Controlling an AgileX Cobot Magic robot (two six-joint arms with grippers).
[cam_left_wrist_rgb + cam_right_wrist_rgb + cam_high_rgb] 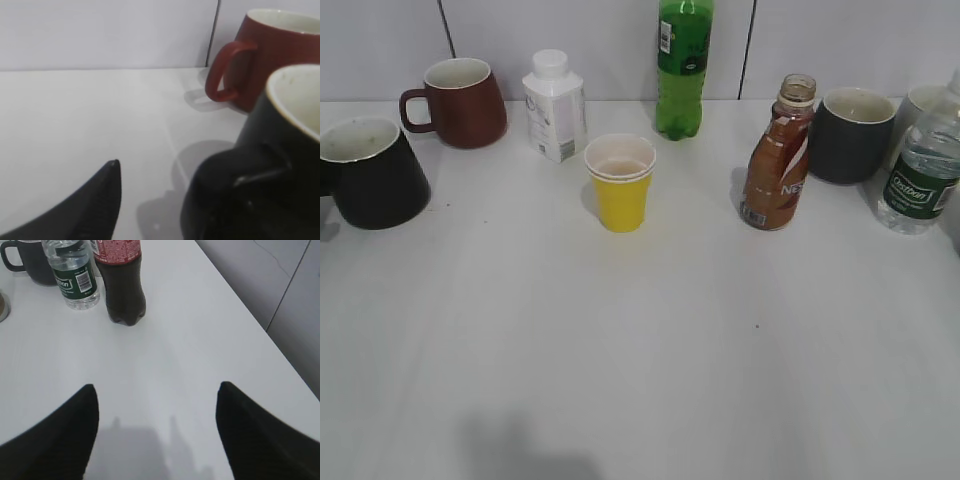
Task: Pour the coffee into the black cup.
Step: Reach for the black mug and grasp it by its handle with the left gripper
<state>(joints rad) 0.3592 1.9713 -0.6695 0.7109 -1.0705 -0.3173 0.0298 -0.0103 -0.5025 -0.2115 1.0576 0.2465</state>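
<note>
1. The white table (pixel 650 350) fills most of the exterior view, with a pale panelled wall along the top edge.
2. The green soda bottle (pixel 684 65) stands upright at top centre, its top cut off by the frame.
3. The coffee bottle (pixel 779 160), brown and uncapped, stands upright right of centre, just left of a dark grey mug (pixel 850 135).
4. The black cup (pixel 370 172) sits at the far left edge of the exterior view, mouth up and pale inside; in the left wrist view it fills the lower right corner.
5. A dark red mug (pixel 460 102) stands in the upper left, behind the black cup, handle turned left.
6. A clear water bottle (pixel 920 175) with a green label stands at the right edge.
7. A white carton (pixel 555 108) with a screw cap stands upper left of centre.
8. A yellow paper cup (pixel 620 182) stands near the middle, well apart from the coffee bottle.
9. A dark cola bottle (pixel 121 282) stands beside the water bottle at the top left of the right wrist view.
10. The right gripper (pixel 156 405) hangs over bare table at the bottom of its view, its two dark fingers spread wide, holding nothing.
11. The left gripper (pixel 150 200) shows one dark fingertip at lower left, the other side dark against the black cup; it is partly open.
</note>
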